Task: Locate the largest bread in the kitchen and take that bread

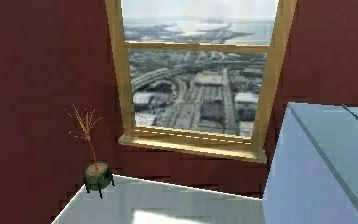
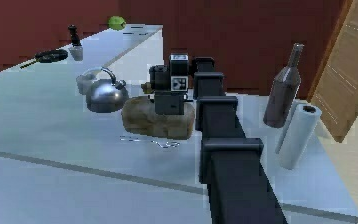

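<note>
Bread (image 2: 147, 118), mid-frame, looks soft, light, crushable: grip gently across its width; cannot tell whether the end effector (image 2: 156, 84) holds anything.

A pale grey tabletop (image 2: 47, 140) is shown in the arm side view. Placed on it are a metal kettle (image 2: 105, 93) just beside a brown bread loaf (image 2: 152, 120), and a dark bottle (image 2: 280, 88) next to a white paper roll (image 2: 299, 135). At the far end, a dark pan (image 2: 52, 55), a small dark shaker (image 2: 75, 42) and a green item (image 2: 116, 22), possibly an apple, are seen.
</note>
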{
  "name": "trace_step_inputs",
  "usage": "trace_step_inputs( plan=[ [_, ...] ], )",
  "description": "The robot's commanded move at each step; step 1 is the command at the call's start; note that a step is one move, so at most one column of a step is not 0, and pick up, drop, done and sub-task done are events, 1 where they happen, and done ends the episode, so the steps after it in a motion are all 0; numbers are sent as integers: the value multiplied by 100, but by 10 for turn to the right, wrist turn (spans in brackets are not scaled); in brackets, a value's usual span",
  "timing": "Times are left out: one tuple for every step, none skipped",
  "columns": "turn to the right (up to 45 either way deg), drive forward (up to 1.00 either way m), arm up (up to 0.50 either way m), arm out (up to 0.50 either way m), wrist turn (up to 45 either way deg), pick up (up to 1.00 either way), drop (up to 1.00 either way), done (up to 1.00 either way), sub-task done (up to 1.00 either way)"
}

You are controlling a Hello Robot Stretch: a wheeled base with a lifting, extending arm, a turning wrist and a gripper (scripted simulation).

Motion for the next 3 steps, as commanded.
trace_step_inputs(
  plan=[
    [0, 0, 0, 0, 90, 0, 0, 0, 0],
    [0, 0, 0, 0, 0, 100, 0, 0, 0],
    [0, 0, 0, 0, 0, 0, 0, 100, 0]
  ],
)
